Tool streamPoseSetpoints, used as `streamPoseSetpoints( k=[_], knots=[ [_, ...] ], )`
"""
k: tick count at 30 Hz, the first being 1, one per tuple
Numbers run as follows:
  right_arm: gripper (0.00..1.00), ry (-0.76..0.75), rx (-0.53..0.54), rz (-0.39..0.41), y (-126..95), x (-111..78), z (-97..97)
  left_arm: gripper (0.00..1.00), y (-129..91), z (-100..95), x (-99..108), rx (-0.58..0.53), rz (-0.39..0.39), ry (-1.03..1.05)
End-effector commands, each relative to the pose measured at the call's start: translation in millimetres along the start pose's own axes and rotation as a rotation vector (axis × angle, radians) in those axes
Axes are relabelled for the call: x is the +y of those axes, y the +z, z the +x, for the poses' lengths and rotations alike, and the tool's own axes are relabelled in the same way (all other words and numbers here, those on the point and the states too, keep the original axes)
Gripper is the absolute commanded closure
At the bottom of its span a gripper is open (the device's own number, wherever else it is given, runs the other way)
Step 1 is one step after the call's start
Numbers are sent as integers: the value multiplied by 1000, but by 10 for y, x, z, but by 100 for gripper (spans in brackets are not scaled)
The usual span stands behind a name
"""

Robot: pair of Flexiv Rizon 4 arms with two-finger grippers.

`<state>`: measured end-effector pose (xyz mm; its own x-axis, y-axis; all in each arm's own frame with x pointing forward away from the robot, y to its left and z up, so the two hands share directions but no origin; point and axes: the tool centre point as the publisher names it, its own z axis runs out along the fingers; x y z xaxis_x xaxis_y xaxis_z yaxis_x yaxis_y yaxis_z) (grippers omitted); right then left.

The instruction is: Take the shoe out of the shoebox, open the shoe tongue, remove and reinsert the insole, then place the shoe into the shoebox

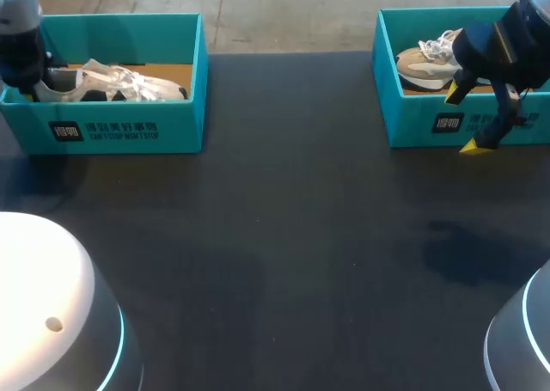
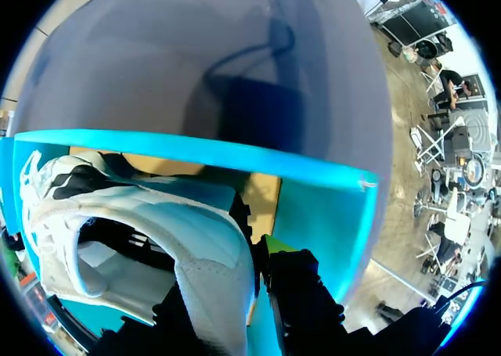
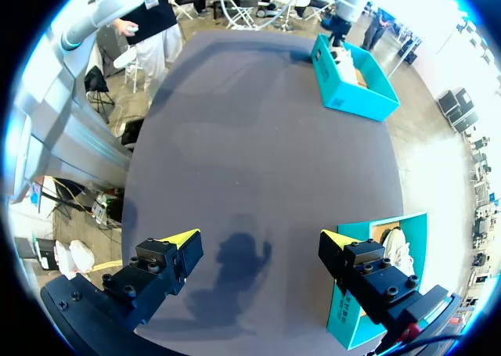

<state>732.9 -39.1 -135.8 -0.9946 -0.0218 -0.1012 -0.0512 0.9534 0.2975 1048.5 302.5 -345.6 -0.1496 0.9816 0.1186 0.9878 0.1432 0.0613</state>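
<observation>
A white shoe lies in the teal shoebox at the table's far left. My left gripper reaches into that box at the shoe's heel end. In the left wrist view the white shoe fills the space ahead, and the left gripper is shut on its heel collar, one finger inside and one outside. My right gripper hangs open over the front wall of a second teal shoebox at the far right, which holds a beige shoe. Nothing sits between the right gripper's yellow tips.
The dark table stretches between the two boxes. In the right wrist view the second shoebox is beside one finger, with the beige shoe inside. The first shoebox stands across the table.
</observation>
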Motion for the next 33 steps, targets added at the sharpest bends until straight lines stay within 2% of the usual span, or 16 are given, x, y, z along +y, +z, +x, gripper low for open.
streamPoseSetpoints(
  k=[1, 26, 31, 32, 33],
  knots=[
    [0, 1, 3, 3, 10, 10, -17, 100, 127, -56, 7, 7, -3, 0],
    [0, 1, 3, 3, 10, 10, -17, 100, 543, -196, -36, 48, 76, 40],
    [0, 1, 3, 3, 10, 10, -17, 100, 551, -200, -43, 51, 86, 47],
    [0, 1, 3, 3, 10, 10, -17, 79, 533, -199, -47, 51, 86, 49],
    [0, 1, 3, 3, 10, 10, -17, 64, 520, -198, -49, 50, 85, 49]
  ],
)
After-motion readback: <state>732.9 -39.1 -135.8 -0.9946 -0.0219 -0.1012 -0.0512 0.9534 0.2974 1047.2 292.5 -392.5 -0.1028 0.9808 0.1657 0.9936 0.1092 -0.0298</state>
